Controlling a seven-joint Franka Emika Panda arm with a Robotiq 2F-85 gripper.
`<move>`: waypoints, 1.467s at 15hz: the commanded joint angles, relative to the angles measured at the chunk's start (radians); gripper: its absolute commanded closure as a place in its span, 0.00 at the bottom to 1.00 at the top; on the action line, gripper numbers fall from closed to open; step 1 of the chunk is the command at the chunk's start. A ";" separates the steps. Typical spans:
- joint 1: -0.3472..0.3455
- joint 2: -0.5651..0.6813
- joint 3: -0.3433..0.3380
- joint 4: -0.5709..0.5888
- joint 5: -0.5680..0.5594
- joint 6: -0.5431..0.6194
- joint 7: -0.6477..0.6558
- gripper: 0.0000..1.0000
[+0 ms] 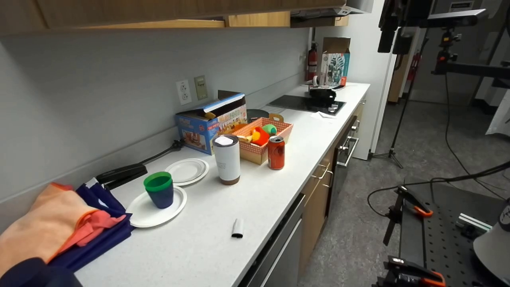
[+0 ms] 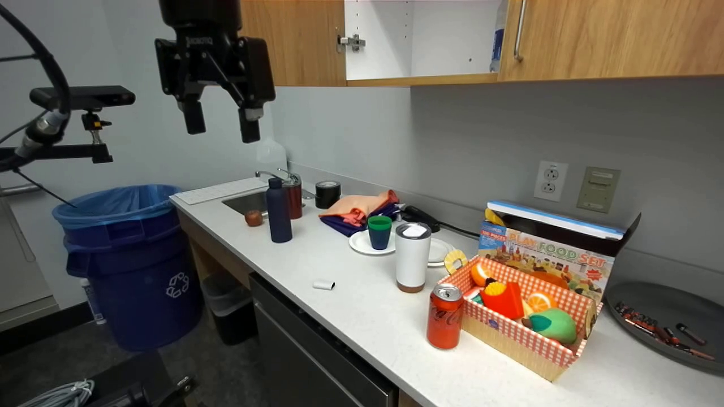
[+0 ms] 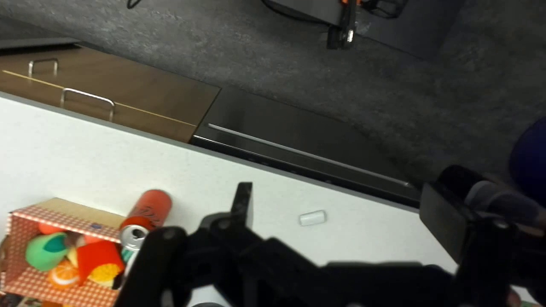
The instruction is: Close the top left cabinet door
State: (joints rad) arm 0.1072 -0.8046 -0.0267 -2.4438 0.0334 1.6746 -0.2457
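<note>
The top left cabinet door (image 2: 300,42) stands open, swung out to the left, its hinge (image 2: 353,42) and the white cabinet interior (image 2: 441,42) showing. In an exterior view its outer face (image 1: 191,8) runs along the top, cut off by the frame. Its handle is out of view. My gripper (image 2: 222,124) points down and overlaps the door's free edge in that view, its fingertips lower than the door's bottom edge. I cannot tell if they touch. In the wrist view my gripper (image 3: 345,213) is open, with nothing between its fingers. The door is out of the wrist view.
The neighbouring closed door (image 2: 616,39) has a bar handle. Below, the white counter (image 2: 362,316) bears a white tumbler (image 2: 412,257), red can (image 2: 445,316), toy-food basket (image 2: 509,345), cup (image 2: 379,233) and dark bottle (image 2: 278,210). A camera mount (image 2: 82,97) stands left of the gripper.
</note>
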 commanded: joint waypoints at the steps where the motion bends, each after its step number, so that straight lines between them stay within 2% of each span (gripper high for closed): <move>1: 0.085 -0.033 0.045 0.018 0.065 -0.044 -0.028 0.00; 8: 0.197 -0.031 0.128 0.059 0.133 0.041 -0.036 0.00; 12: 0.226 -0.058 0.147 0.059 0.140 0.175 -0.039 0.00; 18: 0.264 -0.095 0.140 0.042 0.166 0.362 -0.034 0.00; 22: 0.278 -0.111 0.139 0.002 0.185 0.557 -0.031 0.00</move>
State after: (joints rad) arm 0.3673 -0.8759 0.1211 -2.3930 0.1868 2.1116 -0.2562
